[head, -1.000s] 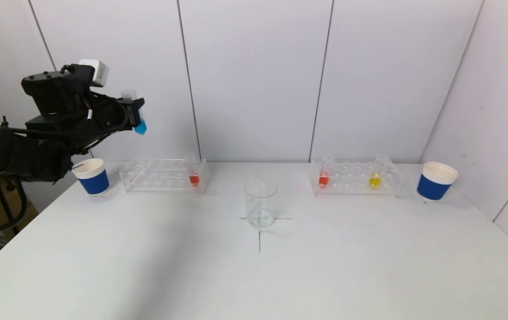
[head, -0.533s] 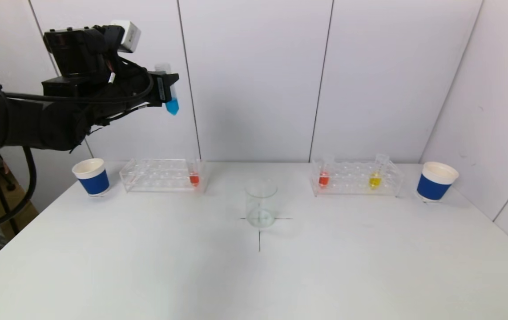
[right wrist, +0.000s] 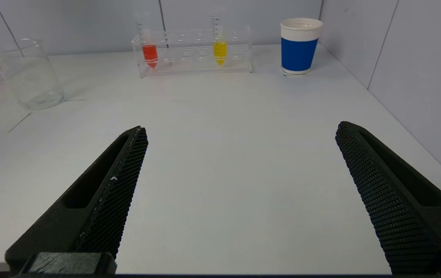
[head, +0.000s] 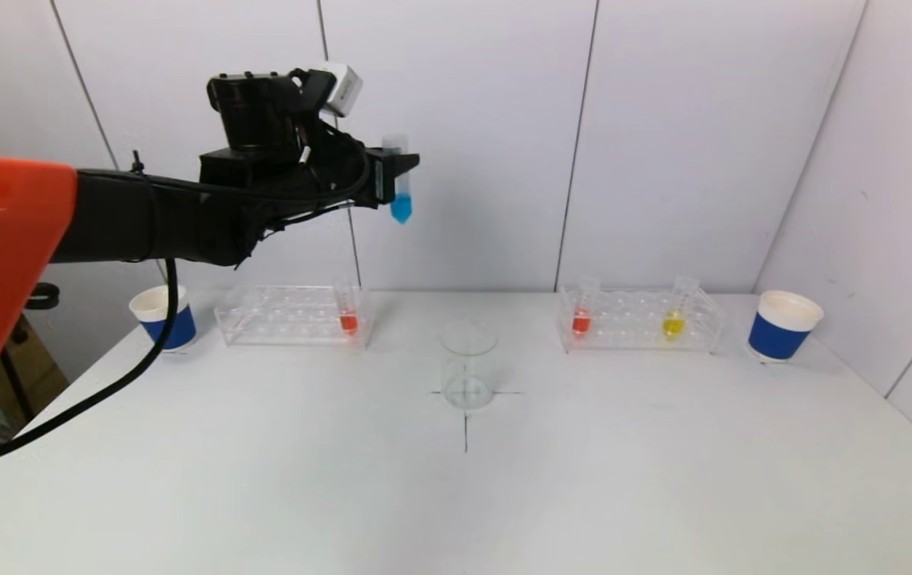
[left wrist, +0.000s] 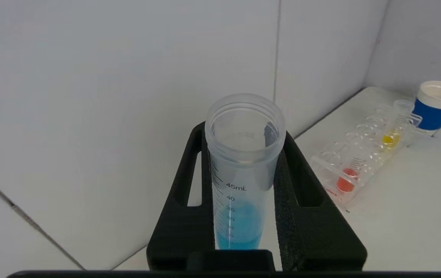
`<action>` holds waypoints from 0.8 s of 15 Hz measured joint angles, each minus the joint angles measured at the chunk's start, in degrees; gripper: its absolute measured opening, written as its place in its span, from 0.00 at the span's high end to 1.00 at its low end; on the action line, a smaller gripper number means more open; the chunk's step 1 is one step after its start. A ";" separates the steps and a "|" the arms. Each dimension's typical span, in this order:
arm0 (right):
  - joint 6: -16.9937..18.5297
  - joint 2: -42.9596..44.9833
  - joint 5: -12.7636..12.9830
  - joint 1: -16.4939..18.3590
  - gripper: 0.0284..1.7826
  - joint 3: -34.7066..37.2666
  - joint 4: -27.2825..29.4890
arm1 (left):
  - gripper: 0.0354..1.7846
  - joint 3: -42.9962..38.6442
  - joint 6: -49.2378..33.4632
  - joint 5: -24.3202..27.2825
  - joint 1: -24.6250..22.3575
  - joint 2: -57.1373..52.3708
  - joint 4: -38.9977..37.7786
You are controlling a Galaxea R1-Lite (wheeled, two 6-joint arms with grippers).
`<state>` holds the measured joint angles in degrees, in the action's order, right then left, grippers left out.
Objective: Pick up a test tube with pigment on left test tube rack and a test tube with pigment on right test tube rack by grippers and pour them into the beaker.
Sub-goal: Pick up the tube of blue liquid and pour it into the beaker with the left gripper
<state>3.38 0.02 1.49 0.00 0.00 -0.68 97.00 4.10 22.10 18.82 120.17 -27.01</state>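
My left gripper (head: 397,177) is clamped on an upright blue-pigment test tube (head: 400,188), held high above the table, up and left of the empty beaker (head: 468,365). My right gripper (right wrist: 240,200) hangs low over the table (right wrist: 220,154), jaws wide apart, holding nothing.

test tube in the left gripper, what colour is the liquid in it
Blue. The test tube clamped in the left gripper shows it best in the left wrist view.
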 joint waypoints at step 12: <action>-0.02 0.00 -0.01 0.00 0.01 0.00 0.00 | 0.76 3.19 25.22 20.70 1.18 11.39 4.28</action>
<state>3.35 0.02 1.48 0.00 0.00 -0.68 100.19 29.32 42.80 20.00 131.56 -22.74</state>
